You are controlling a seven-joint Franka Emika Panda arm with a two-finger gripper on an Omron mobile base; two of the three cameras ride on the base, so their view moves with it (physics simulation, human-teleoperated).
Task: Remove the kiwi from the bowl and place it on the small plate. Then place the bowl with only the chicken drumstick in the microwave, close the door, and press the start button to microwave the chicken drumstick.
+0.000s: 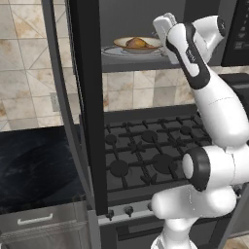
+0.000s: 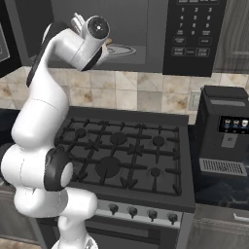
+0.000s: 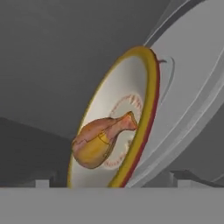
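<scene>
The robot's white two-finger hand (image 1: 164, 22) stands wide open and empty beside the shallow cream bowl with its golden rim (image 3: 146, 100); bowl and glossy brown drumstick (image 3: 100, 142) rest on the black microwave's (image 2: 146, 34) glass turntable (image 1: 114, 51), delivered for heating

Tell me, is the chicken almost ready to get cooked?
Nearly! The bowl already sits on the glass turntable inside the microwave, holding just the chicken drumstick, no kiwi. The gripper is right beside the bowl with its jaws open, so it looks like it has let go. The door is wide open, so closing it and pressing start on the control panel are left.
</scene>
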